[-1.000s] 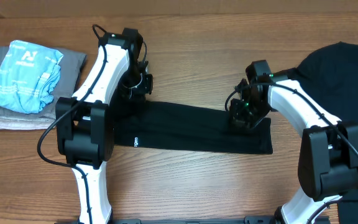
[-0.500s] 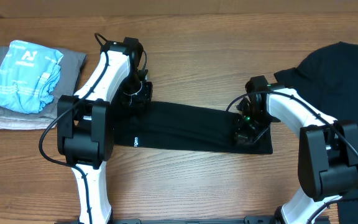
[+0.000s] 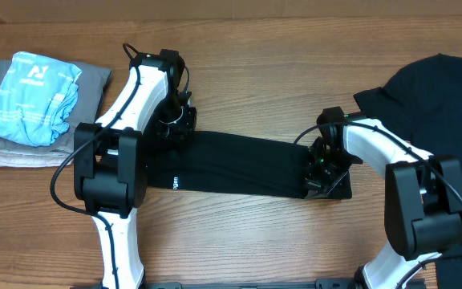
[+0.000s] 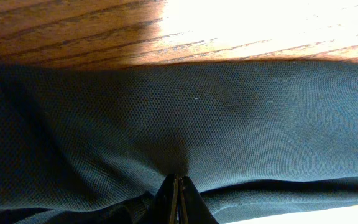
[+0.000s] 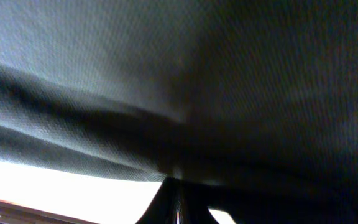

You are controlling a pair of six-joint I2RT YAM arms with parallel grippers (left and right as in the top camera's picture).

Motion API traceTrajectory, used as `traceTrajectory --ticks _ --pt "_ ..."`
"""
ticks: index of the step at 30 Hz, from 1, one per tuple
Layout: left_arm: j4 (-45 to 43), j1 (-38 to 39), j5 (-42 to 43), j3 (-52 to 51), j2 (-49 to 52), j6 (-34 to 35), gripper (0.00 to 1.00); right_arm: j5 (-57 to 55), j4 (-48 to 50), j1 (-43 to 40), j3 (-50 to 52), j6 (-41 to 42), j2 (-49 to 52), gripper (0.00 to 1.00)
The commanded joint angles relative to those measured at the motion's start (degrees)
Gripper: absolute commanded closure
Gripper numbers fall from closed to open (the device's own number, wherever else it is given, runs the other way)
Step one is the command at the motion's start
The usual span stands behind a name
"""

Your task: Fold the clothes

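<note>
A brown wood-grain desk [image 3: 255, 241] fills the overhead view; no more of the room shows. A black T-shirt [image 3: 239, 164], folded into a long narrow strip, lies across the middle of it, with small white printed text [image 3: 176, 183] near its left end. Well to the left of that strip sits a stack of folded clothes [image 3: 22, 104], grey below and light blue on top. To the right of the strip, near it, a second black T-shirt [image 3: 439, 104] lies spread out and runs off the edge of the picture. The left pincer [image 3: 173, 128] is down at the strip's upper left corner, and the right pincer [image 3: 321, 178] at its right end, close to the lower edge.

From above, both sets of jaws are hidden under the wrists. The left wrist view shows the left pincer [image 4: 176, 199] pressed shut with the strip's knit cloth gathered into its tips, and bright desk beyond the fabric edge. The right wrist view shows the right pincer [image 5: 176, 199] likewise closed, with layered folds of the same shirt pinched between its tips and filling almost the whole frame
</note>
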State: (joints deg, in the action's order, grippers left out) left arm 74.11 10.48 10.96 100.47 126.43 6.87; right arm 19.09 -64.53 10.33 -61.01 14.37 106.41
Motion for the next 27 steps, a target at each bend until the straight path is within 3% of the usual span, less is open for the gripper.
traceTrajectory --ticks 1,7,15,27 --pt "0.02 -0.04 0.50 -0.72 -0.81 -1.77 0.96 -0.57 -0.31 0.33 -0.26 0.70 -5.88 0.96" --pt "-0.92 -0.04 0.70 -0.42 -0.83 -1.73 0.96 -4.35 0.35 -0.66 -1.49 3.74 -13.84 0.96" --pt "0.04 -0.04 1.16 0.87 -0.98 -1.73 0.96 -12.70 1.05 -2.40 -0.02 5.99 -13.03 0.96" --pt "0.68 -0.04 1.14 1.44 -0.98 -1.75 0.96 -14.10 5.79 -3.72 7.32 6.75 -13.00 0.96"
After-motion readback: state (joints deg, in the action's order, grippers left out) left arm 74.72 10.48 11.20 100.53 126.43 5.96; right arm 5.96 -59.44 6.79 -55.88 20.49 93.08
